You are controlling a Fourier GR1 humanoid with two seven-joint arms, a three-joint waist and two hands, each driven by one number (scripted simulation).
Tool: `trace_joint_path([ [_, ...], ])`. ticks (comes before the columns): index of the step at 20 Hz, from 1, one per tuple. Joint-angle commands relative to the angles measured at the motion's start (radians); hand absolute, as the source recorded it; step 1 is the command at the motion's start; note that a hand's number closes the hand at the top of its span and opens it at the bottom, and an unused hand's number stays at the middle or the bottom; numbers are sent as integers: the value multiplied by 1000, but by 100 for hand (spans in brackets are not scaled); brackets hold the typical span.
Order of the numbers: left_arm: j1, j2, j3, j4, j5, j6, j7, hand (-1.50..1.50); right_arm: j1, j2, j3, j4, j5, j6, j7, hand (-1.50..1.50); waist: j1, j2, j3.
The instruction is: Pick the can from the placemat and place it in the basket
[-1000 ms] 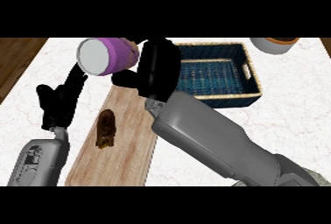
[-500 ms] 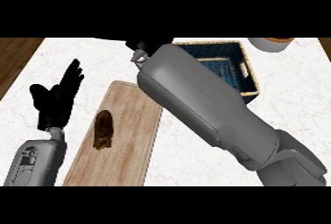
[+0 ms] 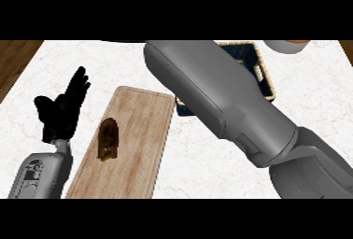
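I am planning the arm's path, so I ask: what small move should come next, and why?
Probably shift the right forearm slightly rightward toward the basket. The forearm covers much of the basket, and neither its hand nor the can shows, so the release spot cannot be confirmed.

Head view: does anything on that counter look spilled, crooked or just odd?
Nothing looks spilled or broken. The one oddity: the right forearm fills the middle, hiding most of the basket, and no can shows. The left hand rests open beside the wooden board.

White marbled counter (image 3: 110, 60) over what looks like dark wooden floor (image 3: 14, 56).
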Motion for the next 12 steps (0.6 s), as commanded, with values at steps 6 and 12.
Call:
trace_joint_path([
  [6,14,26,27,-27,23,-21,15,0,37,2,-35,164,-89,-36,19,150,-12,1,2],
  [12,-10,23,32,-3,16,-11,19,0,60,2,-85,227,-133,-42,-97,150,-31,1,3],
])
